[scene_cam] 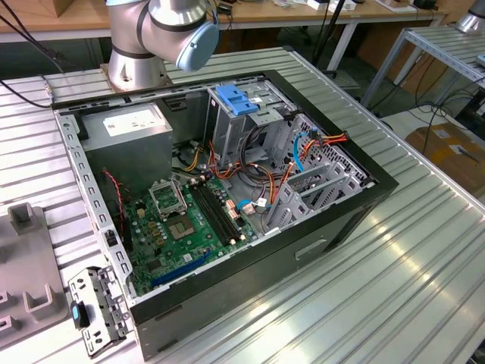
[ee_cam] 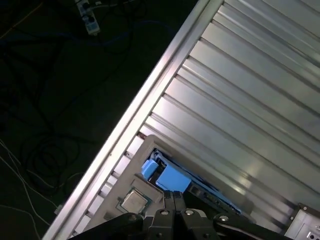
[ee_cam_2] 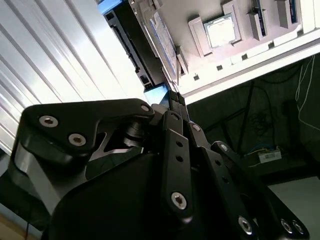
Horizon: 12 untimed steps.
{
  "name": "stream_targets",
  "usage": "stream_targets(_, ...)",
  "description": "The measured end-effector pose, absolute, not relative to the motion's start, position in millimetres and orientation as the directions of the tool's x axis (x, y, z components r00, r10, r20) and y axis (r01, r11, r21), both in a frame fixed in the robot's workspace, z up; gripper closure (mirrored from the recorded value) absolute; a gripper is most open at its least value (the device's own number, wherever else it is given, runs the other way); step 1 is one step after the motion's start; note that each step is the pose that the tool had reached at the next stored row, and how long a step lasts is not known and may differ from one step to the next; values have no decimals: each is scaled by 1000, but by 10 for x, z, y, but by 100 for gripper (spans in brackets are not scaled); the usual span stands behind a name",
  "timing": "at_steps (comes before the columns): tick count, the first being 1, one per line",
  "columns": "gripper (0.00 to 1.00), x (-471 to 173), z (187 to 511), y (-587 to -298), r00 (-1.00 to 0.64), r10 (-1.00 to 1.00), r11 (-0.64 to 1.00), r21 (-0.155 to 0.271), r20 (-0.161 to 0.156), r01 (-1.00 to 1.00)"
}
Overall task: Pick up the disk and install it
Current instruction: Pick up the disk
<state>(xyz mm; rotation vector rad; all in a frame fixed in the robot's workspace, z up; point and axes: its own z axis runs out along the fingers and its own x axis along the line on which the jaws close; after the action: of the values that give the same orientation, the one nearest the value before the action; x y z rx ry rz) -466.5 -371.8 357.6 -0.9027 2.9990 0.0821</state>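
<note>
Evidently the pick-up was only starting: the gripper [ee_cam: 174, 196], fingers pressed together on nothing I could see, hung over the disk [ee_cam: 167, 180] on its grey fixture [ee_cam: 117, 182] by the table [ee_cam: 240, 100] edge, so the next move likely needed them spread, with the open case [scene_cam: 227, 189] at the exterior view's centre.

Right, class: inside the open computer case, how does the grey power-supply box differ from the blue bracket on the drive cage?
Colour: the power-supply box is grey with a white sticker; the blue bracket is all blue.
Size: the box is much bulkier than the thin, flat bracket.
Place: the box fills a corner of the computer case toward the exterior view's left; the bracket lies atop the drive cage.
Both are inside that open case.
</note>
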Motion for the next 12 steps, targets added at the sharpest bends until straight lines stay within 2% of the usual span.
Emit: stream_targets(12, 89, -4665, 3576, -3718, -737, -675, 736, 48, -23, -675)
